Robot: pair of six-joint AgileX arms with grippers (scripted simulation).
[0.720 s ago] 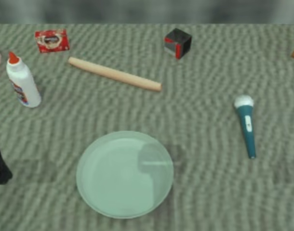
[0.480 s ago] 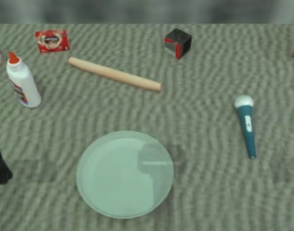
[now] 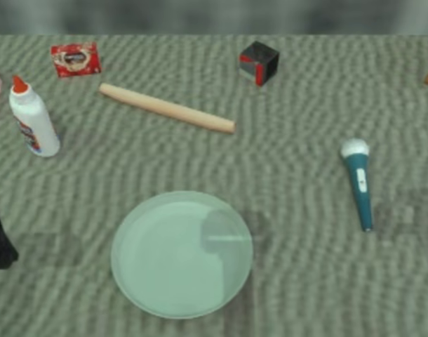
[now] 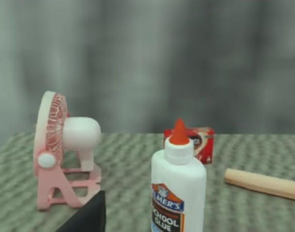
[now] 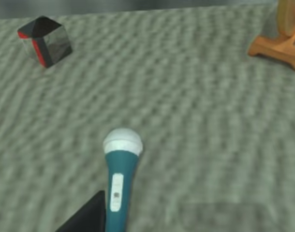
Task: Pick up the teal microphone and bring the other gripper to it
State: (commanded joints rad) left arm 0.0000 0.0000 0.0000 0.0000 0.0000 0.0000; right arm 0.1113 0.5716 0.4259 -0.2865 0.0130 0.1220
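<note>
Teal microphone (image 3: 358, 184) lies flat on the table's right side (white head pointing away); both grippers' finger positions can't be told here.

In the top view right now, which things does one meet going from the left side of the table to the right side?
glue bottle → red packet → wooden rolling pin → pale green plate → black and red cube → teal microphone
</note>
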